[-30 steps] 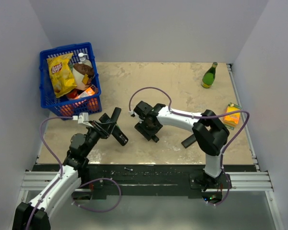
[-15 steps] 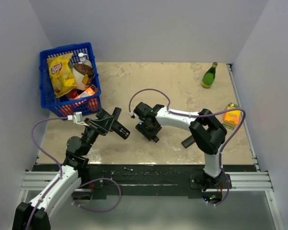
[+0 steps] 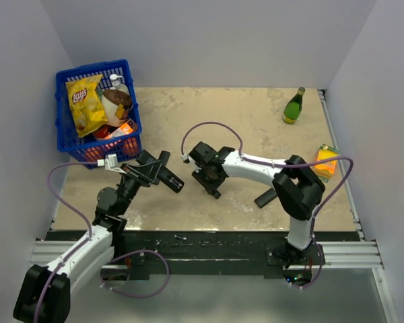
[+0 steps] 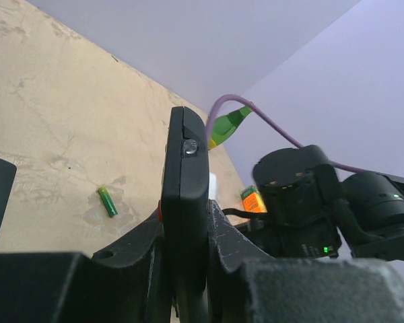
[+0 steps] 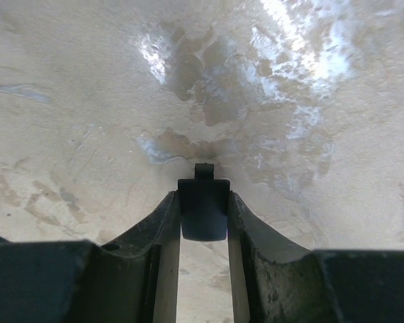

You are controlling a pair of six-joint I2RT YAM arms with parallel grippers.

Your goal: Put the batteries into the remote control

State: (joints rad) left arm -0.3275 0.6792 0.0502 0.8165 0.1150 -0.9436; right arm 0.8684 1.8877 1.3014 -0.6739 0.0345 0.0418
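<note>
step, cover off: left gripper (image 4: 186,249) clamps the remote control (image 4: 185,161); right gripper (image 5: 203,198), just right of the remote, pinches the back cover (image 5: 203,215); likely next, park it and fetch a battery (image 4: 108,200).

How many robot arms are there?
2. The left arm reaches in from the near left, gripping a black remote. The right arm reaches in from the near right, pinching a small black piece. None seem hidden.

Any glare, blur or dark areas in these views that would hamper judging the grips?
Top external: even soft light, faint shadows, sharp throughout. Left wrist: the remote control shows a crisp edge, while the left fingers gripping it are dark and soft. Right wrist: bright glare patches on the table; the small black cover between the right fingers is readable.
</note>
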